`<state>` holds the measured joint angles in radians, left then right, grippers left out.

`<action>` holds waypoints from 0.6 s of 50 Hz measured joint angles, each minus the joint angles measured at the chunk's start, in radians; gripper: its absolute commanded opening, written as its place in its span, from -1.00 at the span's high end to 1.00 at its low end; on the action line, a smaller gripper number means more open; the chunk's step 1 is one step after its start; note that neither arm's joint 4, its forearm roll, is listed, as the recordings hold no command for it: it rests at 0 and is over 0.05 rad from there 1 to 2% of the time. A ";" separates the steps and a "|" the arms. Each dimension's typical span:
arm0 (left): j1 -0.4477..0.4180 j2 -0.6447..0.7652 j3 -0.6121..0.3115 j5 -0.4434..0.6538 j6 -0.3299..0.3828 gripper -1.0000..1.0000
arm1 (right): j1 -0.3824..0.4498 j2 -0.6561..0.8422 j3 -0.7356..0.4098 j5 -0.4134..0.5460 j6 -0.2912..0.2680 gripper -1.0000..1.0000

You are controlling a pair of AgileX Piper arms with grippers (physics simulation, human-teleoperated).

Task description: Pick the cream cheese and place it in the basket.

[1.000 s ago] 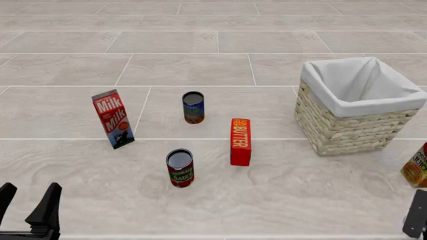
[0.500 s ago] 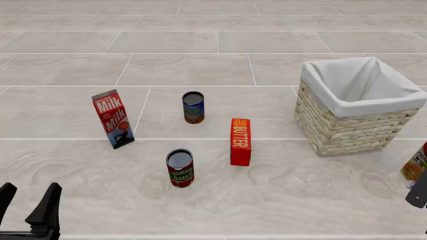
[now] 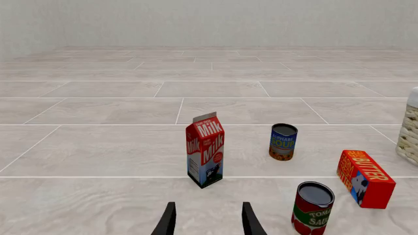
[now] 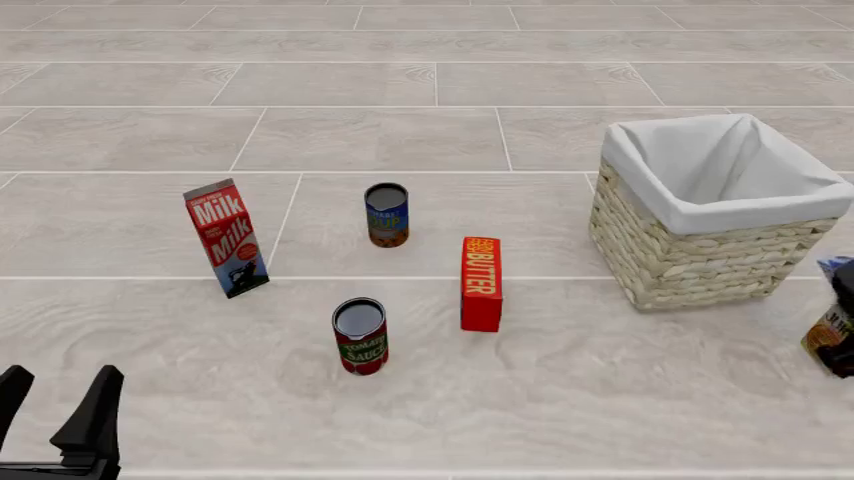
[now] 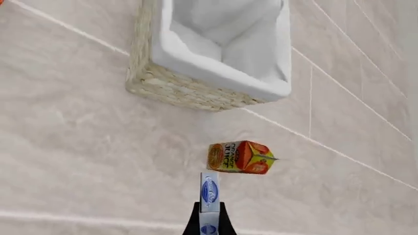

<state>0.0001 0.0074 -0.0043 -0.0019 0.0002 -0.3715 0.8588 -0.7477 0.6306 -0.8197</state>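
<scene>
The right gripper [image 5: 210,223] is clamped on the cream cheese [image 5: 210,196], a thin pale blue-and-white box seen edge-on between the two dark fingers in the right wrist view. Under it on the tiled floor stands the orange juice carton [image 5: 239,157], upright, and beyond that stands the basket [image 5: 175,86], its white cloth lining folded over the woven rim. The cream cheese is held above the floor, near the juice carton and clear of the basket, not over its opening.

In the front view the right gripper shows only as a dark shape at the right edge, just beside the basket's near corner, with a sliver of blue at its top and the juice carton partly hidden behind it.

The left gripper [image 3: 209,223] sits low at the near left of the scene with its fingers spread apart and nothing between them. Ahead of it stand the milk carton [image 4: 227,238], the soup can [image 4: 387,215] and the tomato sauce can [image 4: 360,336], upright, and the red butter box [image 4: 481,283] lies flat, all well apart from one another
</scene>
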 measured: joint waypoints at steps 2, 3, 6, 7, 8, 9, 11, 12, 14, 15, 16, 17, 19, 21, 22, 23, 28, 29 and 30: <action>0.000 0.000 0.000 0.000 0.000 -1.00 | 0.028 -0.009 -0.009 -0.001 0.074 1.00; 0.000 0.000 0.000 0.000 0.000 -1.00 | 0.042 -0.014 -0.012 -0.002 0.106 1.00; 0.000 0.000 0.000 0.000 0.000 -1.00 | 0.080 -0.028 -0.019 -0.006 0.203 1.00; 0.000 0.000 0.000 0.000 0.000 -1.00 | 0.092 -0.033 -0.021 -0.008 0.233 1.00; 0.000 0.000 0.000 0.000 0.000 -1.00 | 0.104 -0.037 -0.022 -0.011 0.261 1.00; 0.000 0.000 0.000 0.000 0.000 -1.00 | 0.115 -0.040 -0.022 -0.014 0.288 1.00; 0.000 0.000 0.000 0.000 0.000 -1.00 | 0.135 -0.047 -0.023 -0.020 0.338 1.00; 0.000 0.000 0.000 0.000 0.000 -1.00 | 0.144 -0.050 -0.024 -0.024 0.360 1.00; 0.000 0.000 0.000 0.000 0.000 -1.00 | 0.162 -0.055 -0.028 -0.033 0.407 1.00; 0.000 0.000 0.000 0.000 0.000 -1.00 | 0.171 -0.058 -0.029 -0.038 0.427 1.00; 0.000 0.000 0.000 0.000 0.000 -1.00 | 0.178 -0.060 -0.032 -0.043 0.444 1.00; 0.000 0.000 0.000 0.000 0.000 -1.00 | 0.183 -0.061 -0.035 -0.050 0.461 1.00; 0.000 0.000 0.000 0.000 0.000 -1.00 | 0.191 -0.062 -0.045 -0.062 0.493 1.00; 0.000 0.000 0.000 0.000 0.000 -1.00 | 0.199 -0.062 -0.058 -0.072 0.521 1.00; 0.000 0.000 0.000 0.000 0.000 -1.00 | 0.203 -0.063 -0.063 -0.076 0.533 1.00; 0.000 0.000 0.000 0.000 0.000 -1.00 | 0.207 -0.062 -0.070 -0.080 0.543 1.00; 0.000 0.000 0.000 0.000 0.000 -1.00 | 0.225 -0.059 -0.099 -0.098 0.586 1.00; 0.000 0.000 0.000 0.000 0.000 -1.00 | 0.228 -0.057 -0.104 -0.102 0.592 1.00; 0.000 0.000 0.000 0.000 0.000 -1.00 | 0.232 -0.056 -0.109 -0.104 0.600 1.00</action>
<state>0.0001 0.0074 -0.0043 -0.0019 0.0002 -0.1394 0.8028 -0.8571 0.5262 -0.2195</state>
